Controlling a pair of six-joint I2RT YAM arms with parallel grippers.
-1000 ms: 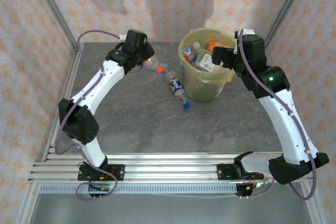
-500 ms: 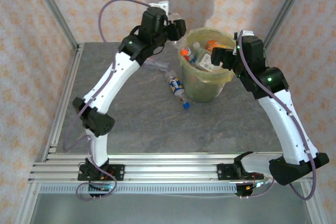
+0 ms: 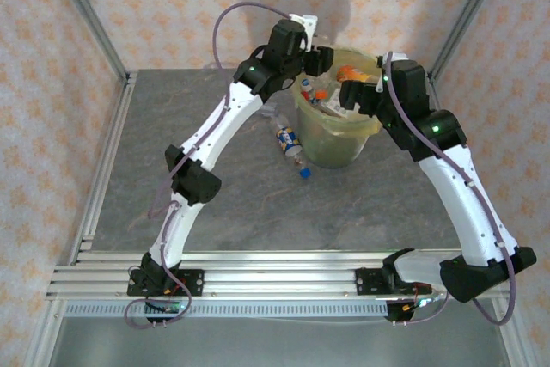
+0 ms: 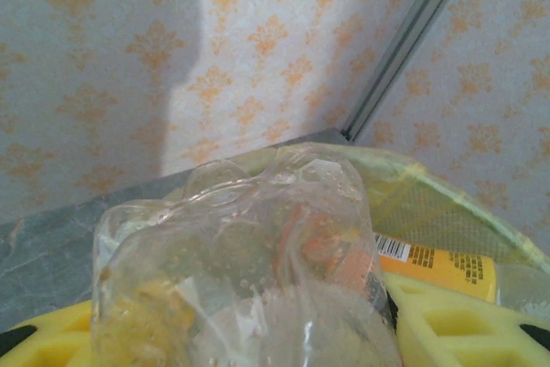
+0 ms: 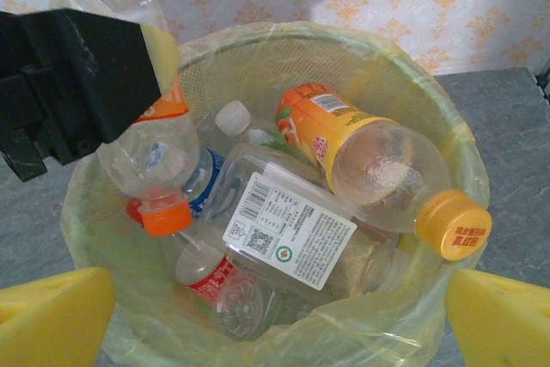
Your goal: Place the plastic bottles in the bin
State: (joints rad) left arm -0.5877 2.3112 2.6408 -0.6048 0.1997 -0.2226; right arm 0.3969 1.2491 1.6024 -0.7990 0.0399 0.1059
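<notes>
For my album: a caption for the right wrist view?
Left pincer holds an orange-capped bottle cap-down over the bin.

I have lifted my left pincer (image 3: pixel 318 64) from low over the back left of the table (image 3: pixel 215 204) and swung it up and right, over the bin's (image 3: pixel 369 131) left rim. The orange-capped bottle (image 5: pixel 159 156) came along clamped in it and now hangs cap-down above the bottles inside (image 5: pixel 292 229). My left arm reaches further out.
</notes>
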